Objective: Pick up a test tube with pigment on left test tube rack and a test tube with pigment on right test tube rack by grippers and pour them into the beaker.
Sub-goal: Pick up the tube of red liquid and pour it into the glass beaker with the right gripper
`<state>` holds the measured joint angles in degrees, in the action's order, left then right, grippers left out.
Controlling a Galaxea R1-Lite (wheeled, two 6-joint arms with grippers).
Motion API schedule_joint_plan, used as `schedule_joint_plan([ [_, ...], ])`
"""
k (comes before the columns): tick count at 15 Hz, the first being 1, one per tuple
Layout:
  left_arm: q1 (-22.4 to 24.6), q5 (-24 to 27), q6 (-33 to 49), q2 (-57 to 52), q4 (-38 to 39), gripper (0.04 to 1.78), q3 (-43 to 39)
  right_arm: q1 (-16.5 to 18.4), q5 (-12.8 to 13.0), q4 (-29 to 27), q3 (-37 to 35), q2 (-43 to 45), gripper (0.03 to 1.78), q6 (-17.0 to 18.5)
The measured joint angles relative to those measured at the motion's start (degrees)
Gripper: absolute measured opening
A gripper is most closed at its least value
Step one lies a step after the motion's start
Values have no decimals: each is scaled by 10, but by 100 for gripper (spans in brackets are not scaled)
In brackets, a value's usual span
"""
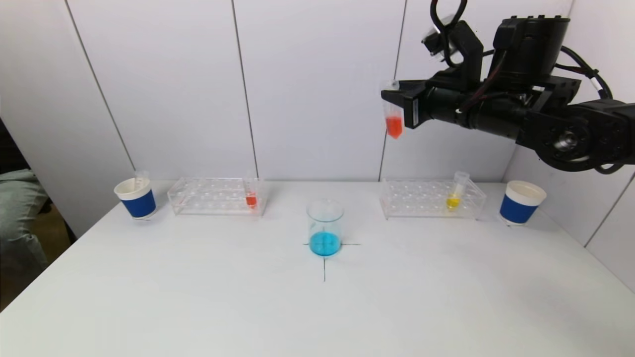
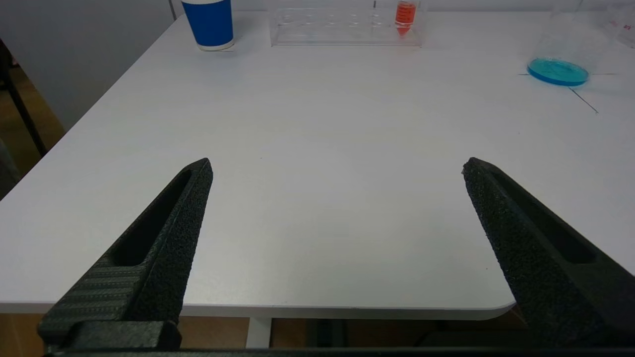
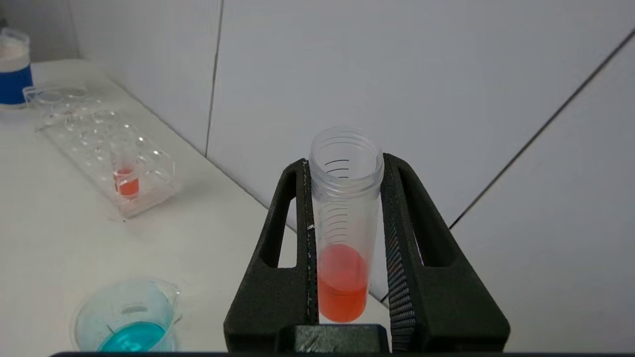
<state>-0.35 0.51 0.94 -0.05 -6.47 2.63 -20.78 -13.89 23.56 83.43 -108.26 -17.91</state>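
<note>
A big white table point(image 1: 198, 297) filled most of the room in front. Its top was smooth and bright, and it had a round corner near the front. A thin black cross point(image 1: 325, 248) was drawn on the middle of the table.

Behind the table stood a white wall point(image 1: 317, 84). It was made of wide flat panels, and thin dark lines ran between them. More of the same panels went along the right side.

Past the left edge of the table, a brown floor point(image 1: 30, 258) showed below. Something grey and soft point(image 1: 17, 198) sat there beside a dark edge, but what it was could not be told. The light was soft and even.
</note>
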Motion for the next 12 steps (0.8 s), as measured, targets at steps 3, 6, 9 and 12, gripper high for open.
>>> schedule_joint_plan([
  [3, 0, 0, 0, 0, 0, 176, 0, 7, -52, -3, 3, -4, 45, -94],
  [6, 0, 0, 0, 0, 0, 176, 0, 6, -84, -4, -2, -9, 45, -167],
  [9, 0, 0, 0, 0, 0, 176, 0, 3, -130, 0, -6, -22, 45, -231],
  [12, 0, 0, 0, 0, 0, 176, 0, 0, -144, 6, -8, -39, 45, -265],
])
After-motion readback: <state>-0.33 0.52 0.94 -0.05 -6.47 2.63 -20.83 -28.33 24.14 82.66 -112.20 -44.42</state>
